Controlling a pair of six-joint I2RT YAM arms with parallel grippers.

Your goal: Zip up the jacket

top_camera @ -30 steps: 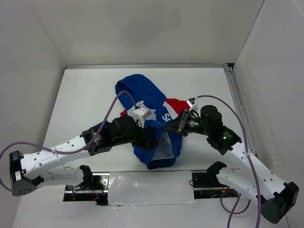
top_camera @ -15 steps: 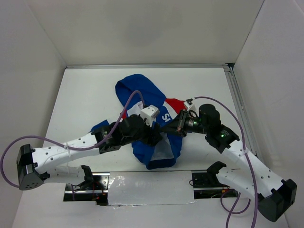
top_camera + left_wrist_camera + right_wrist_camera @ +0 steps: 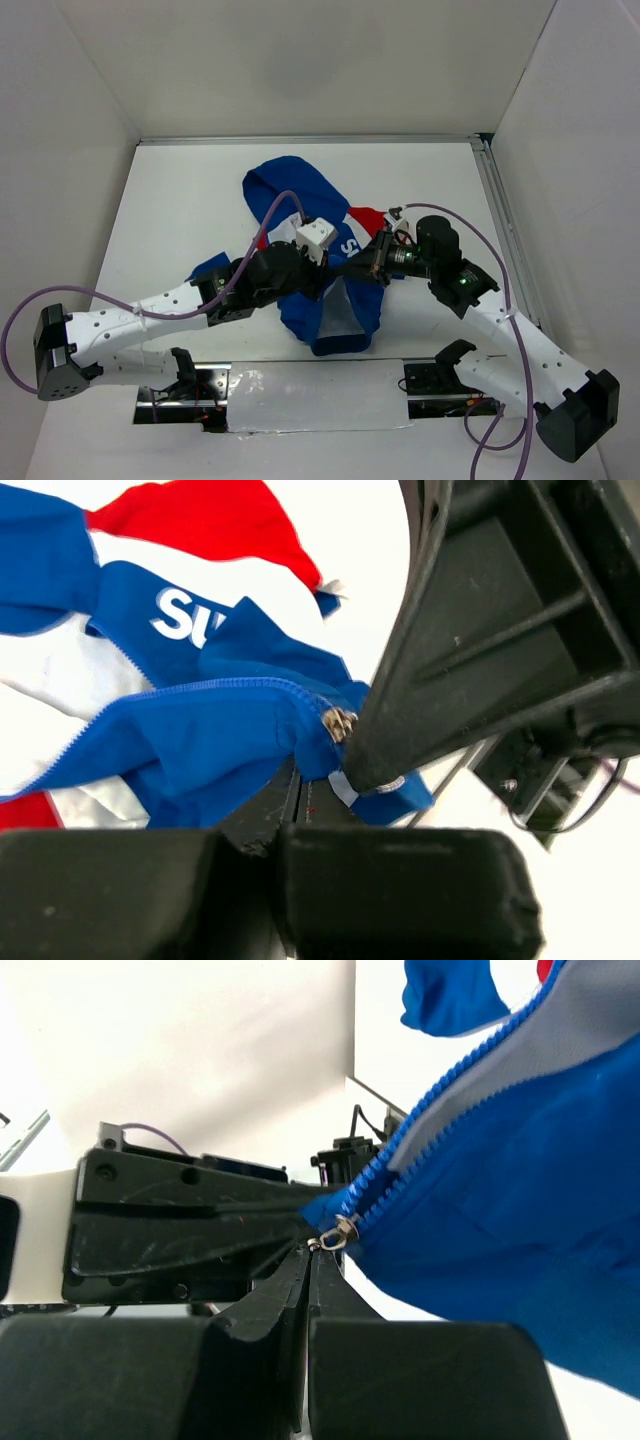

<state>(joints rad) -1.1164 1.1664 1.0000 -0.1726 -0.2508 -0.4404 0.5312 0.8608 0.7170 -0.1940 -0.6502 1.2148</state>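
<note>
The blue jacket (image 3: 300,195) with red and white panels lies crumpled mid-table, its front partly open. My left gripper (image 3: 333,275) is shut on the blue fabric (image 3: 310,750) at the bottom of the zipper, just below the metal slider (image 3: 338,723). My right gripper (image 3: 366,268) faces it from the right, nearly tip to tip. In the right wrist view its fingers (image 3: 310,1252) are shut on the small metal zipper pull (image 3: 338,1232), with blue zipper teeth (image 3: 440,1100) running up and to the right. The left gripper (image 3: 300,1210) appears there as a black bar.
White walls enclose the table on three sides. A metal rail (image 3: 498,220) runs along the right edge. A taped plate (image 3: 310,395) lies between the arm bases at the near edge. Purple cables (image 3: 270,215) loop above both arms.
The left arm has reached right to the zipper's bottom and its jaws have gone from open to shut on the fabric. The right gripper kept its hold, shifting slightly left.
</note>
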